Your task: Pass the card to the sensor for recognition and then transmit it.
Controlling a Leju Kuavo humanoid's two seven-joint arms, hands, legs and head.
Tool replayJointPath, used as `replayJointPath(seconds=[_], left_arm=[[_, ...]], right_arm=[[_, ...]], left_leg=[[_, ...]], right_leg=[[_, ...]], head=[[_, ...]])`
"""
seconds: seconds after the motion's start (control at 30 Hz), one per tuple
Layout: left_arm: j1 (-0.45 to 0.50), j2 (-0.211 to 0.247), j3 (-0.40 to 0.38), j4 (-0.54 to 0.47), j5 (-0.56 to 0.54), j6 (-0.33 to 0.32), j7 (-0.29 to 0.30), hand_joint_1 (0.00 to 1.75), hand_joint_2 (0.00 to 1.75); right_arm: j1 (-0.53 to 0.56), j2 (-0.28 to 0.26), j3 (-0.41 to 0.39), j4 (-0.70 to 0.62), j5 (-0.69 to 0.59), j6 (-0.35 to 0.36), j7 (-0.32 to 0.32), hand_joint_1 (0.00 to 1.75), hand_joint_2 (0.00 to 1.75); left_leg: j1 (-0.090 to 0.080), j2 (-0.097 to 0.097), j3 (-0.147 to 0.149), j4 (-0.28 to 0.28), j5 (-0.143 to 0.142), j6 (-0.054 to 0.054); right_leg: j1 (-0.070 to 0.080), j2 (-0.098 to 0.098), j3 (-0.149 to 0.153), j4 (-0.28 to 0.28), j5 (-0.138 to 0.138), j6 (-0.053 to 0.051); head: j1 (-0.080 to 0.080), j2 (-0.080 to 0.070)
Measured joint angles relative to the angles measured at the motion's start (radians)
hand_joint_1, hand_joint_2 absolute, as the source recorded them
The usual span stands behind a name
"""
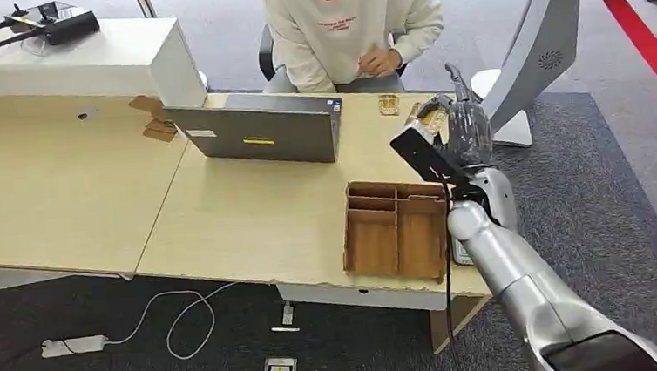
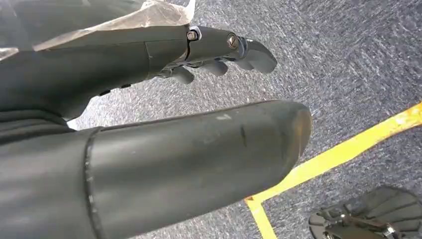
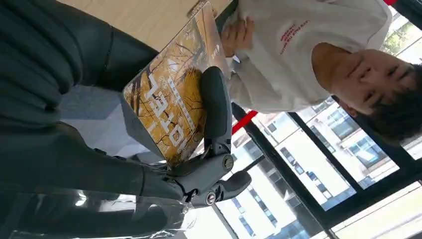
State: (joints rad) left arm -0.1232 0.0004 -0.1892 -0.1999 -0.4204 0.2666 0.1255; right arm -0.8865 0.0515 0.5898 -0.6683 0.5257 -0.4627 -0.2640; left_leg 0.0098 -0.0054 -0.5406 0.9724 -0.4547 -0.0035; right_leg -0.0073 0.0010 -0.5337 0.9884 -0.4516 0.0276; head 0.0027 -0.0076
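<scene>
The right hand [image 1: 459, 128] is raised above the far right part of the wooden worktop [image 1: 249, 217], in front of the seated person in a pale sweatshirt [image 1: 344, 27]. It holds the card [image 3: 169, 112], a yellow-brown printed card with white lettering, pinched flat between the thumb and a dark finger [image 3: 215, 107] laid across its face; in the head view the card [image 1: 432, 119] shows as a small yellowish patch against the hand. On the worktop just beyond the hand lies a small yellow-brown item [image 1: 388, 104], too small to identify. Below the hand's forearm stands a brown wooden tray [image 1: 395, 231] with several compartments, near the worktop's front edge. A grey laptop [image 1: 256, 131] stands open facing the person, its lid's back toward the robot. The left hand [image 2: 219, 50] hangs over grey carpet [image 2: 358, 59] crossed by a yellow floor line [image 2: 343, 152]; its fingers are loosely curled and hold nothing.
</scene>
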Motion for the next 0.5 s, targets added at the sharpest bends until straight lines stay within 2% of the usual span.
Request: replayJointPath(seconds=[0.13, 0.23, 0.33, 0.5], left_arm=[[0.000, 0.000, 0.000, 0.000, 0.002, 0.003, 0.000, 0.00, 0.00], [0.000, 0.000, 0.000, 0.000, 0.006, 0.014, 0.000, 0.00, 0.00], [0.001, -0.001, 0.000, 0.000, 0.013, 0.031, 0.003, 0.00, 0.00], [0.006, -0.002, 0.000, 0.000, 0.027, 0.051, 0.018, 0.00, 0.00]], right_arm=[[-0.002, -0.006, 0.000, 0.000, 0.000, -0.006, 0.005, 1.75, 1.75], [-0.010, -0.026, -0.008, 0.006, 0.009, -0.036, 0.041, 1.75, 1.75], [-0.016, -0.072, -0.021, 0.020, 0.008, -0.027, 0.062, 1.75, 1.75], [0.011, -0.165, -0.045, 0.052, 0.021, 0.048, 0.064, 1.75, 1.75]], left_leg=[[0.000, 0.000, 0.000, 0.000, 0.000, 0.000], [0.000, 0.000, 0.000, 0.000, 0.000, 0.000], [0.000, -0.001, 0.000, 0.000, 0.000, 0.000], [-0.001, 0.000, 0.000, 0.001, -0.001, 0.001]], right_leg=[[0.000, 0.000, 0.000, 0.000, 0.000, 0.000], [0.000, 0.000, 0.000, 0.000, 0.000, 0.000], [0.000, 0.000, 0.000, -0.001, 0.000, 0.000], [-0.001, 0.001, 0.000, -0.001, 0.001, 0.001]], head=[[0.000, 0.000], [0.000, 0.000], [0.000, 0.000], [0.000, 0.000]])
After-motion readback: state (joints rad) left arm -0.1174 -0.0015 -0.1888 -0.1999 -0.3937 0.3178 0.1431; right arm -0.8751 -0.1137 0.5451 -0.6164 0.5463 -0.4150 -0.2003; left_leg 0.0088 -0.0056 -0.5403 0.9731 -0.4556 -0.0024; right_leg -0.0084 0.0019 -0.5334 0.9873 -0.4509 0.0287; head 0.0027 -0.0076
